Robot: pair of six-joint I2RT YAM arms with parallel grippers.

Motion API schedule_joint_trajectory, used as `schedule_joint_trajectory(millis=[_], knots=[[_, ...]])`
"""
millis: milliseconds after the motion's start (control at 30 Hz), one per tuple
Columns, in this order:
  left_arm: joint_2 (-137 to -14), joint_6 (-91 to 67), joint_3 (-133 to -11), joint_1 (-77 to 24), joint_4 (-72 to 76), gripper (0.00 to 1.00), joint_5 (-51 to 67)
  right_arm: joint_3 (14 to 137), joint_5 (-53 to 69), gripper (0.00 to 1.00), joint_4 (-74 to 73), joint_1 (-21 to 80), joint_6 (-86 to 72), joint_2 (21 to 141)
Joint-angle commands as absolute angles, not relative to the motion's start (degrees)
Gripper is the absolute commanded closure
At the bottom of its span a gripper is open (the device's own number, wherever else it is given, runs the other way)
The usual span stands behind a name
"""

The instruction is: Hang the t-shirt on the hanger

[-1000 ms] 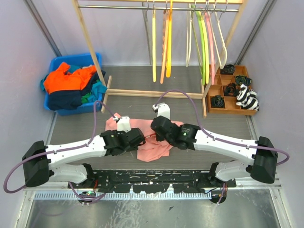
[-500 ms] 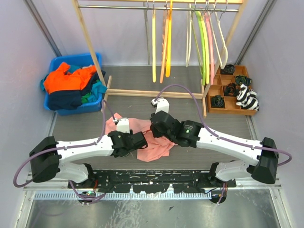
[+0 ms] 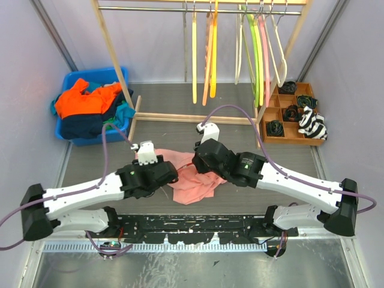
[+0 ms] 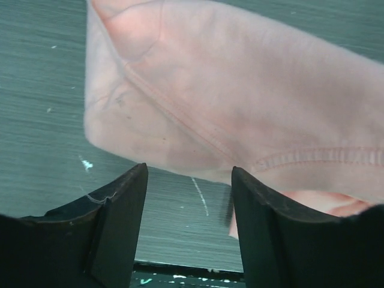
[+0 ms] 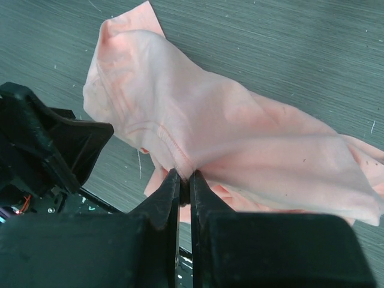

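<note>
A blue bin (image 3: pixel 95 74) holds heaped clothes (image 3: pixel 81 102) left of the wooden rack (image 3: pixel 114 57), a compartmented tray (image 3: pixel 291 141) to its right.

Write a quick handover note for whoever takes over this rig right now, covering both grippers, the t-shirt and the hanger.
Right gripper: shut on a fold of the t-shirt, holding that part up. The rest lies crumpled on the table between the arms.
Left gripper: open, low at the shirt's edge, holding nothing.
Hanger: on the rack rail at the back, beside the pink hanger, untouched.
Done: one grip on the shirt.
Left: probably a second grip, then fetch the hanger and work it into the shirt.
</note>
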State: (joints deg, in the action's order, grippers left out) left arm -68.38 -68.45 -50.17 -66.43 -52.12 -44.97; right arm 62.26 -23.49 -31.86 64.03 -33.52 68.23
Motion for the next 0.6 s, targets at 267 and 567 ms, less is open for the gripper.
schedule_joint_trajectory(millis=[267,567], knots=[[-54.80,-61.62,-35.21,-68.56,-30.18,0.30,-42.05,70.42,-21.86,0.99,-32.32,64.25,-32.89,68.58],[-53.05,-62.22,-31.09,-72.34,-26.65,0.26,-45.47,73.32,-21.32,0.99,-33.55,64.16,-32.08,71.04]])
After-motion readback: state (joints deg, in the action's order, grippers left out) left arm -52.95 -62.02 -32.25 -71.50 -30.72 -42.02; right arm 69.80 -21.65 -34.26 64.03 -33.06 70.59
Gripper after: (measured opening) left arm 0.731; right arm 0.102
